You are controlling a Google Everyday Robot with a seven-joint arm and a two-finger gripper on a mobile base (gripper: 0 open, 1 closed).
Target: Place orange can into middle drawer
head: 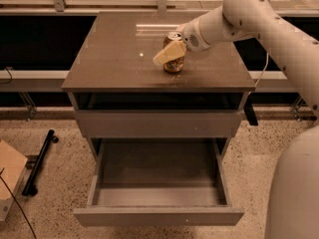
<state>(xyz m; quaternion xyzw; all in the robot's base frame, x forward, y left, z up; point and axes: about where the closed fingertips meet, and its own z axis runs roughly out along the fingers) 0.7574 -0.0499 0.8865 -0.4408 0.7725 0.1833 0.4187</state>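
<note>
The orange can (174,63) stands upright on the brown cabinet top (114,59), right of centre, its silver top showing. My gripper (171,53) is at the can, reaching in from the right on the white arm (239,14), and its pale tip covers the can's upper front. The middle drawer (159,169) is pulled out wide below the cabinet front. It is a shallow grey box with nothing in it.
A closed grey drawer front (159,124) sits above the open drawer. A black bar (40,161) lies on the speckled floor at left, next to a cardboard piece (9,171). A railing and dark panels run behind the cabinet. My white base (294,193) fills the lower right.
</note>
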